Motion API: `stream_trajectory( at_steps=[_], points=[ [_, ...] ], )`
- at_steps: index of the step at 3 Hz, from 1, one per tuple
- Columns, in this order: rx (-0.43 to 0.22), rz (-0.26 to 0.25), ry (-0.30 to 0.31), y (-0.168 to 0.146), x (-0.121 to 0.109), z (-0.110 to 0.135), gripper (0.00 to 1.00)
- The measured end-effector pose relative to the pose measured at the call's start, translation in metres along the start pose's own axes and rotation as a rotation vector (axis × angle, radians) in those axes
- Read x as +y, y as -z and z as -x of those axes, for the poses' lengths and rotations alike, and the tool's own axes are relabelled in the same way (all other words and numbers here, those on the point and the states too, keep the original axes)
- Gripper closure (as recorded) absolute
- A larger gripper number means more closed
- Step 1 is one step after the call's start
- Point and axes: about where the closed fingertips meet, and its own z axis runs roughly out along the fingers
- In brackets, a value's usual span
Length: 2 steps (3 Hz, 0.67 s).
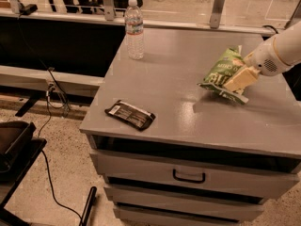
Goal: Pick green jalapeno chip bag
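Grasp seems made; the gripper [239, 79], over the right part of the cabinet top [164, 79], is clamped on the green jalapeno chip bag [221, 68], which sits tilted in it, ready for lifting; the white arm [282, 51] reaches in low from behind the gripper, angled downward; black packet [130, 115] and water bottle [134, 29] lie well apart to its left.

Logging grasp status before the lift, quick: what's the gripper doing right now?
Gripper: on the right side of the table, jaws closed on the green jalapeno chip bag, holding it tilted up.
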Motion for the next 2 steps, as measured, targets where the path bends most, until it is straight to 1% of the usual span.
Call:
stream_trajectory(
  at_steps=[1, 2],
  points=[
    [-0.076, -0.067, 0.082, 0.0421, 0.0121, 0.0257, 1.00],
    [-0.077, -0.068, 0.083, 0.0424, 0.0121, 0.0259, 1.00]
  ],
)
